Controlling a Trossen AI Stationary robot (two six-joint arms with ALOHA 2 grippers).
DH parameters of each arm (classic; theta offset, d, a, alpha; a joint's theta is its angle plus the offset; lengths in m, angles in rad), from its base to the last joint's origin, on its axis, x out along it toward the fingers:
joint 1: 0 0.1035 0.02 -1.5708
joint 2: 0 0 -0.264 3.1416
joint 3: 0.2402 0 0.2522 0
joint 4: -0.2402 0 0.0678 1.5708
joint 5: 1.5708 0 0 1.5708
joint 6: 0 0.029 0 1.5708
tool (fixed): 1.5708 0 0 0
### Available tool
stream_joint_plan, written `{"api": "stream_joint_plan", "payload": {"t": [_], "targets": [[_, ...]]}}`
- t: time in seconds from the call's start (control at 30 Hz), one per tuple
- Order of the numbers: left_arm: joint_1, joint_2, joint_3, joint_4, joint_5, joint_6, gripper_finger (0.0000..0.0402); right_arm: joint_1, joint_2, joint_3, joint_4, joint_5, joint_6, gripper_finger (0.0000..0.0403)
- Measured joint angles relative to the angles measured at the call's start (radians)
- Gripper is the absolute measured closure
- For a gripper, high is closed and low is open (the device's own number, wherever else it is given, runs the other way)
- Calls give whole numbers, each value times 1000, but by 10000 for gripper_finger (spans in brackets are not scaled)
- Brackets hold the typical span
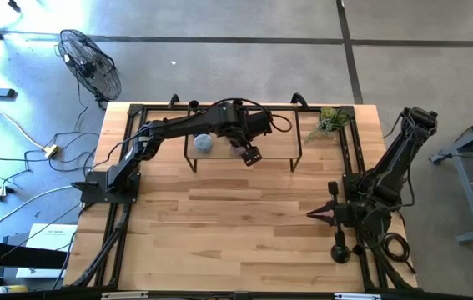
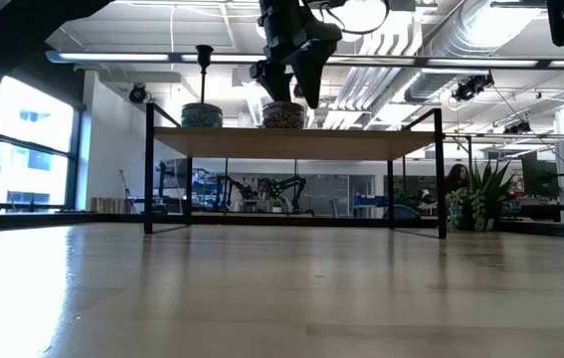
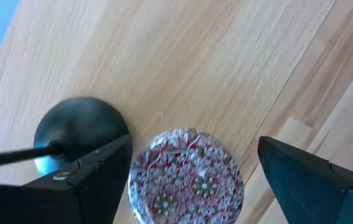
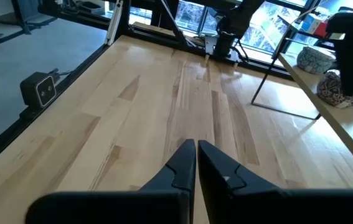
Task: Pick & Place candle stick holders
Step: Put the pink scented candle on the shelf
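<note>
While two holders are standing on the raised shelf (image 1: 290,137) at twelve o'clock, a patterned dome-shaped holder (image 3: 186,176) is being straddled by the left gripper (image 3: 192,171), jaws wide; beside it, the blue-grey holder (image 3: 80,130) appears placed. The right gripper (image 4: 196,155), jaws together, is being kept idle at four o'clock.

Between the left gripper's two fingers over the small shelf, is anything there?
Yes. In the left wrist view the open left gripper straddles a red-and-white patterned domed base on the wooden shelf; a dark blue-grey holder stands beside it.
</note>
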Motion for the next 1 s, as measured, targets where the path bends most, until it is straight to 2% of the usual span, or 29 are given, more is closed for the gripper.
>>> {"api": "stream_joint_plan", "payload": {"t": [0.43,0.7,0.8,1.0], "targets": [[-1,-33,-1,15,16,4,62,-21,0,-35,-1,-12,25,391],[-22,-102,0,152,9,54,62,-40,0,-44,8,-7,2,391],[-36,-121,0,238,54,89,62,-41,0,-44,13,-7,-7,391],[-74,-140,-1,392,211,168,62,-41,-2,-44,14,18,-14,391]]}}
